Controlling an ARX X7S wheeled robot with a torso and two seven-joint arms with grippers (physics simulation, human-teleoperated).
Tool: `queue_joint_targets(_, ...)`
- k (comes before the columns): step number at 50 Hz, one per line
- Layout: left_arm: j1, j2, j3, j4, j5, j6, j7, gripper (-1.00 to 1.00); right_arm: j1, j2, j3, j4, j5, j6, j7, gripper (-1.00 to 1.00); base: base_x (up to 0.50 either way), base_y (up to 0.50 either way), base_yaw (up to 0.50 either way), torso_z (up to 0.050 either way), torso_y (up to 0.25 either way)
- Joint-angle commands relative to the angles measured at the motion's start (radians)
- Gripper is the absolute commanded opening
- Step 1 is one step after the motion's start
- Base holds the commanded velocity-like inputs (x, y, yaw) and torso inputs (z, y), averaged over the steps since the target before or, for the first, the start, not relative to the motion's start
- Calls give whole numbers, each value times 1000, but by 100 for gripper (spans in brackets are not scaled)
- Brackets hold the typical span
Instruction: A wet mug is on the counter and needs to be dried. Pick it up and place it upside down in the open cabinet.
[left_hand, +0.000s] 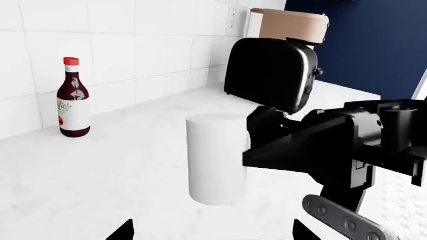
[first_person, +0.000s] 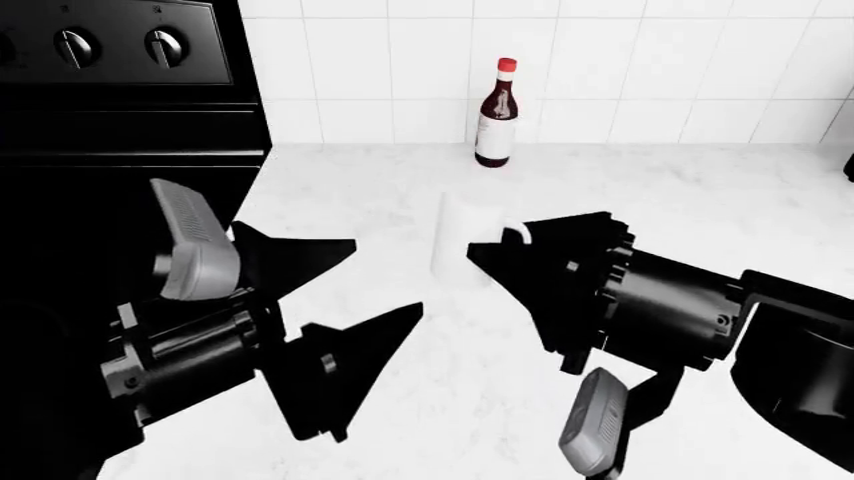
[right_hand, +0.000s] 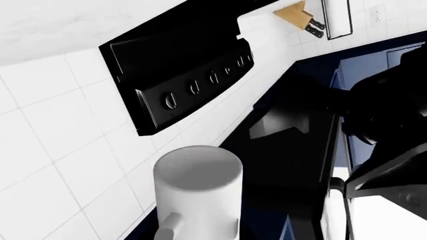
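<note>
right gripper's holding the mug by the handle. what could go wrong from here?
1. The right gripper holds the mug by its loop handle, off the counter; the tall, narrow mug could tilt in the grip.
2. A sideways move could bring the mug into the open left gripper nearby.
3. The bottle stands behind the mug; an overshoot forward might knock it.

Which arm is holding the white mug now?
The right. Its end effector is closed on the mug's handle, holding it. The left end effector is open and sits nearer the robot, apart from the mug.
</note>
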Motion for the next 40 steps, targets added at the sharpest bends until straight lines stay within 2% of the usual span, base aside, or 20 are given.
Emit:
queue_joint_targets(1, -69, -46, 51, -36, -81, 15, -33, 100, -7, 12, 4, -14, -30, -3, 6, -100, 0, 0, 0, 0, 0)
queue_joint_targets(6, -107, -66, 71, -68, -132, 32, -53, 100, -16, 10, 0, -20, -44, -3, 7, -100, 0, 0, 0, 0, 0)
queue_joint_targets(15, -174, -126, 130, -171, -364, 121, -156, 100, -32, 12, -9, -23, -63, -9, 10, -100, 0, 0, 0, 2, 1)
queue_joint_targets(30, -256, -150, 210, -282, -446, 136, -144, 100, -82, 10, -27, -36, -103, 6, 29, -100, 0, 0, 0, 0, 0)
queue_joint_targets(40, -236, -134, 236, -314, -364, 87, -76, 100, -89, 17, -18, -55, -106, 21, 37, -100, 0, 0, 0, 0, 0)
